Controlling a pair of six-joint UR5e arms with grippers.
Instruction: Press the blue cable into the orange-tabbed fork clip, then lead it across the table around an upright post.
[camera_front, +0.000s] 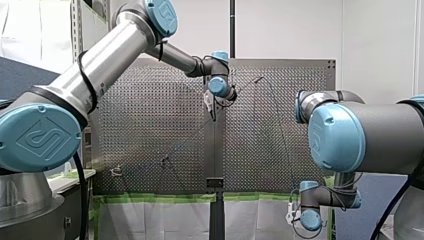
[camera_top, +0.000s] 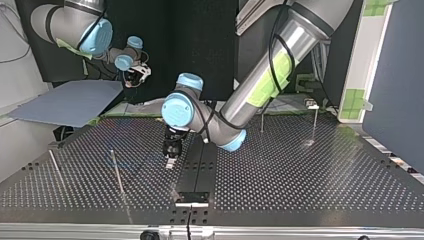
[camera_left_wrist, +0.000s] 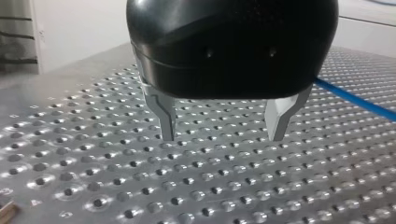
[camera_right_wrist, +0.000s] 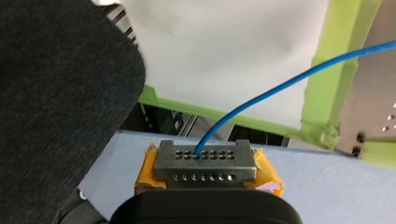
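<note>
With the blue cable (camera_right_wrist: 261, 98) clamped by my right gripper (camera_right_wrist: 205, 158), my left gripper (camera_left_wrist: 224, 135) is held empty, fingers apart, over the table (camera_left_wrist: 140, 186); pressing-in is judged pending, a cable grasp needed first.

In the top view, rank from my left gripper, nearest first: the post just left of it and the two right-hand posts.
1. Left post, beside the left gripper, view's left.
2. Inner right post, toward the back.
3. Outer right post, far right, at the back.
</note>
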